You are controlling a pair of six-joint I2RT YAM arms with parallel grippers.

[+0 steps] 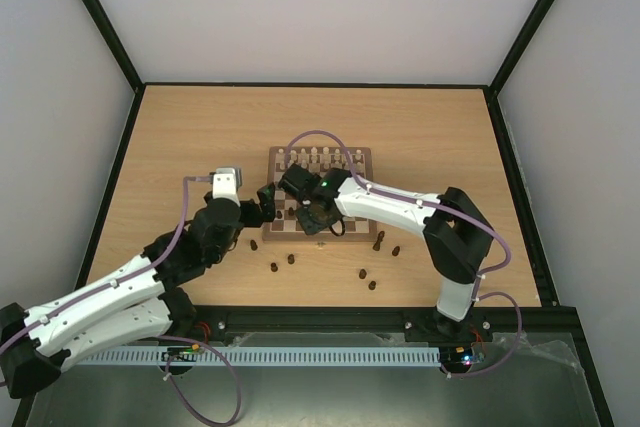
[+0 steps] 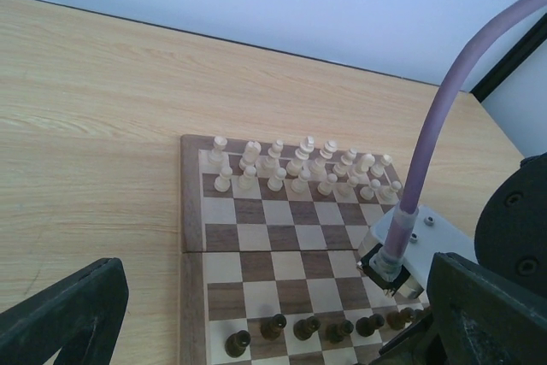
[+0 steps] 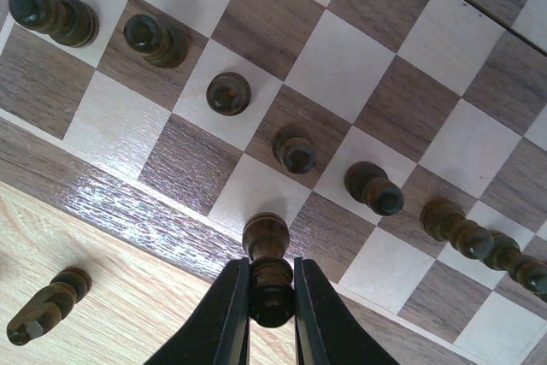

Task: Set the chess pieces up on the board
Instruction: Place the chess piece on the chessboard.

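Your right gripper (image 3: 272, 273) is clamped shut on one dark chess piece (image 3: 267, 241), pinching it near the head. The piece runs in line with the fingers, so it hangs upright with its base pointing down at the board (image 3: 128, 203).

That base sits at the near edge of the board's nearest row, where a light square meets the border. You cannot tell from here whether it touches the wood. It probably needs to move slightly farther onto the light square before you let go.

One row beyond it, a line of dark pawns (image 3: 295, 151) stands upright, one to a square.

Your left gripper (image 1: 262, 203) hovers by the board's near left corner with its fingers spread wide and holding nothing.

On the table on the near side of the board, towards the arm bases, several loose dark pieces (image 1: 290, 259) are scattered. One of them (image 3: 47, 305) stands upright just off the border. The pale chessmen (image 2: 299, 164) fill the two far rows.
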